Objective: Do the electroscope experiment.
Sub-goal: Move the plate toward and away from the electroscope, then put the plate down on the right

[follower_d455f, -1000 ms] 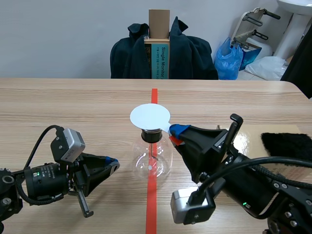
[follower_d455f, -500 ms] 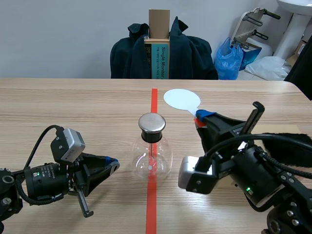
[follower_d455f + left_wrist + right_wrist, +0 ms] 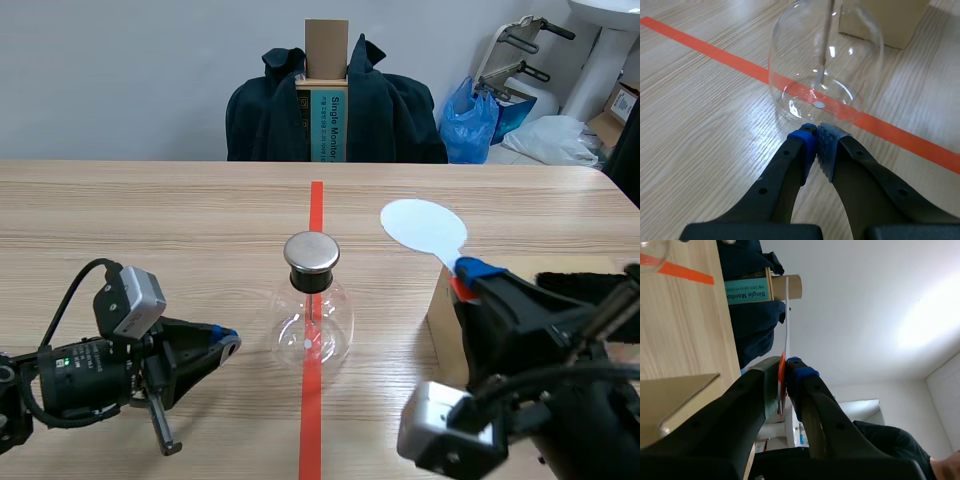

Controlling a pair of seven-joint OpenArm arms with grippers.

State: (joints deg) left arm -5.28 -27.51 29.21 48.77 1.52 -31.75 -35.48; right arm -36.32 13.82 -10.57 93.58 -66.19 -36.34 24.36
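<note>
Nearest me, the left gripper point(image 3: 816, 137) lies low on the table with its 2 pads pressed together on nothing. Its tips are just short of the glass flask point(image 3: 826, 65). I judge it is starting to draw back from the flask, out of the way yet near enough to steady the electroscope.

The right gripper point(image 3: 465, 272) is clamped on the stem of a white disc point(image 3: 423, 226). The disc is lifted off the table and sits to the right of the flask's metal cap point(image 3: 312, 252), apart from it. I read that as the charged plate held away from the cap between touches.

Beside that arm sit a tan box point(image 3: 440, 305) and a black cloth point(image 3: 585, 288), probably the rubbing pad. Farther off, a dark coat point(image 3: 395, 110) hangs over a chair.

The left wrist view shows the rod inside the flask, which the scene view barely gives. The right wrist view shows the disc edge-on, pinched between the pads. Only the scene view shows its gap from the cap.
</note>
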